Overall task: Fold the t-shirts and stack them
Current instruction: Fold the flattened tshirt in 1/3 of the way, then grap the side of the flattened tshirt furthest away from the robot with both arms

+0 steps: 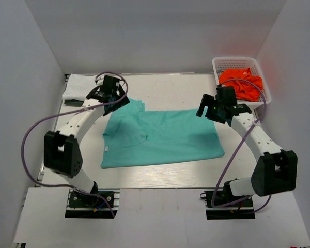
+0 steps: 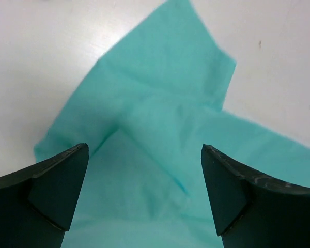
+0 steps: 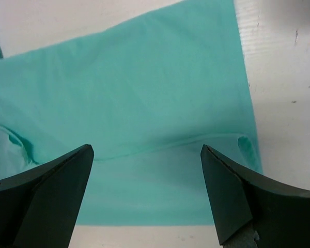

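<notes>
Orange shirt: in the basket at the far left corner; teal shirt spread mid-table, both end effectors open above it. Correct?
One error: the basket with the orange shirt sits at the far right corner, not the left, as the top view shows. The rest holds: teal shirt spread mid-table, left end effector and right end effector open above it.

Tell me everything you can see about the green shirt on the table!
The teal t-shirt is plain, soft-looking cloth with no print. It lies spread out sideways in the middle of the white table, one short sleeve pointing to the far side and the straight bottom hem on the right. It is mostly flat, with a few creases and a layer folded over itself. The left hand and right hand hover open over it; neither grips it.
</notes>
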{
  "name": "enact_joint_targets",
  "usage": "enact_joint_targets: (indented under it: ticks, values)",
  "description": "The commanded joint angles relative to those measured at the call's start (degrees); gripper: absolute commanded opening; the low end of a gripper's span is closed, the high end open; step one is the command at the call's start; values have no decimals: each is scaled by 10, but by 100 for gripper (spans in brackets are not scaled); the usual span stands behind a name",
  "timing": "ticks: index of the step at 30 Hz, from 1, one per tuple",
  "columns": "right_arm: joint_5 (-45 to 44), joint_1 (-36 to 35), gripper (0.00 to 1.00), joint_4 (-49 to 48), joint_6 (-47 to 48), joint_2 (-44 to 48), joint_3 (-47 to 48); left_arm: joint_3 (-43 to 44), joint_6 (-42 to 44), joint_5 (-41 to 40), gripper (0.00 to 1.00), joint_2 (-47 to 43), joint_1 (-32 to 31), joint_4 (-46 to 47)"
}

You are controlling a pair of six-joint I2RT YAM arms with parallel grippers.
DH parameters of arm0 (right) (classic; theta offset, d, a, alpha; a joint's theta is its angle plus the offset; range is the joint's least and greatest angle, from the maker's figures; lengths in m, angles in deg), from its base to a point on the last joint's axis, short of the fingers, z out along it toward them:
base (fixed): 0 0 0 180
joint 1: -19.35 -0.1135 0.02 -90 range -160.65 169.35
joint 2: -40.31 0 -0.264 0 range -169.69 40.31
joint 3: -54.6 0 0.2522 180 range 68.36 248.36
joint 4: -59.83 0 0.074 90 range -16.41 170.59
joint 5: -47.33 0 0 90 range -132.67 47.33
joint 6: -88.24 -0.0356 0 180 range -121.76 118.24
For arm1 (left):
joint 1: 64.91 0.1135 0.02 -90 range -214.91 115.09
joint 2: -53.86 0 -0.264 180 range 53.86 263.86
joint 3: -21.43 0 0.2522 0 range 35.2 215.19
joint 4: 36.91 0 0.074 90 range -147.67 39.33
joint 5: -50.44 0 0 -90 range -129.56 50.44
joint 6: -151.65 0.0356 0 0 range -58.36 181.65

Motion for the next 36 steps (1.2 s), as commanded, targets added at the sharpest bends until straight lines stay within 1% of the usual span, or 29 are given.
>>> enact_joint_targets:
  ticks: [1,2,4,5,6,7,8,9,10,12,14,15,16,19,21,22,24,25,28,30,31,32,34,35,36]
  values:
    - [-38,5,90,21,9,-41,44,76,55,-42,100,64,8,19]
    - [-49,3,90,19,11,-48,62,131,61,-42,100,118,15,10]
    - [-69,6,90,32,15,-78,88,193,88,-42,100,178,15,-2]
    - [-78,7,90,47,15,-86,98,259,95,-42,100,210,21,-20]
    - [-93,5,90,51,15,-91,113,294,100,-42,100,273,21,-31]
    - [-104,9,90,55,16,-99,124,327,100,-42,100,305,21,-43]
    - [-108,9,90,57,15,-107,125,399,107,-49,100,338,27,-76]
    - [-112,11,90,54,15,-111,129,432,112,-57,100,367,27,-86]
    - [-113,15,90,54,16,-116,130,484,124,-57,100,419,27,-101]
    - [-115,16,90,55,17,-127,135,527,129,-63,100,459,33,-108]
    - [-122,19,90,65,15,-142,145,542,143,-63,99,487,33,-99]
    - [-124,20,90,73,16,-146,150,537,143,-63,96,487,33,-76]
    - [-125,20,90,76,15,-149,154,519,143,-56,91,487,33,-64]
    - [-123,24,90,81,13,-155,152,486,148,-47,85,492,38,-18]
    - [-123,28,90,80,12,-156,144,485,155,-42,77,502,38,-24]
    - [-124,28,90,80,11,-154,142,493,155,-42,71,515,38,-34]
    - [-130,30,90,82,11,-156,140,493,149,-42,64,521,38,-42]
    - [-132,31,90,81,11,-156,140,476,149,-42,57,521,38,-49]
    - [-139,33,90,78,8,-163,140,433,149,-19,52,516,38,-37]
    - [-157,35,90,73,2,-170,143,417,149,-13,45,510,38,-29]
    - [-160,36,90,72,-2,-181,152,412,149,-6,38,510,38,-29]
    - [-165,35,90,67,-6,-192,156,412,144,-6,21,510,38,-29]
    - [-160,34,90,64,-8,-213,172,417,144,-6,4,515,38,-29]
    - [-162,35,90,55,-13,-227,183,423,144,-6,0,515,38,-29]
    - [-166,34,90,52,-16,-234,196,423,144,-6,0,515,38,-29]
